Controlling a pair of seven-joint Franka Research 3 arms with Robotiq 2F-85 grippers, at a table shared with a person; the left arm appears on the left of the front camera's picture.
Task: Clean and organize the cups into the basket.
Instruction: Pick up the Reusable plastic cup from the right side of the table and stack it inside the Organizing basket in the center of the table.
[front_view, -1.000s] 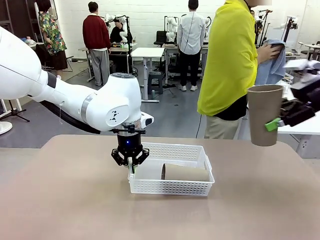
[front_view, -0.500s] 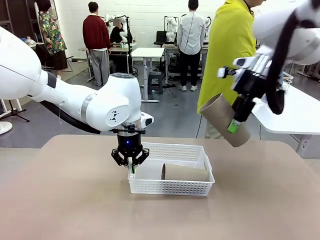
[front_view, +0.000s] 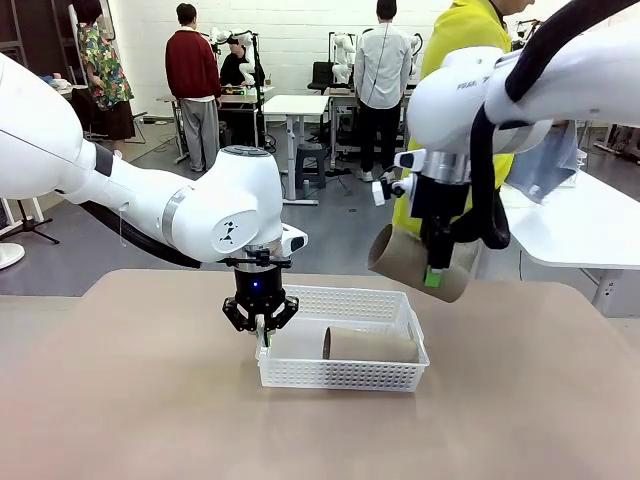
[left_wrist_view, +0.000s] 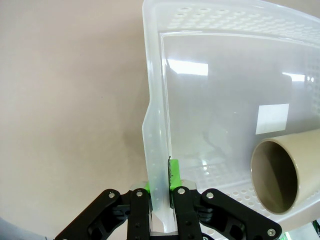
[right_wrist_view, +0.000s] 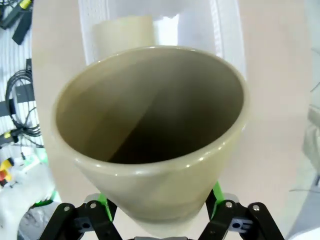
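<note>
Pinching the basket (front_view: 340, 378) by its left end wall, the left tool (front_view: 261, 336) stands vertical over the surface (front_view: 130, 400), fingers pressed together on the thin plastic.

Front view: the basket sits mid-surface, long side toward the camera. One lying cup (front_view: 372, 345), taupe, rests on its side in the basket's right half, mouth toward the left tool.

The right tool (front_view: 433, 272) hangs in the air above the basket's far right corner, clamped on the held cup (front_view: 405, 258), also taupe. The held cup is tilted close to horizontal, mouth toward picture left, and is apart from the basket.

Left wrist view adds: the basket wall runs up between the two green pads, one outside the basket and one inside. The lying cup's open mouth faces this camera. A white rectangular label (left_wrist_view: 272, 119) lies on the basket floor, just beside the lying cup.

Right wrist view adds: it looks straight into the held cup's mouth. Green pads bear on opposite sides of its outer wall, toward the narrow end. Past the rim, the basket and the lying cup show beyond.

Behind the surface stands a person in a yellow top (front_view: 455, 110).
</note>
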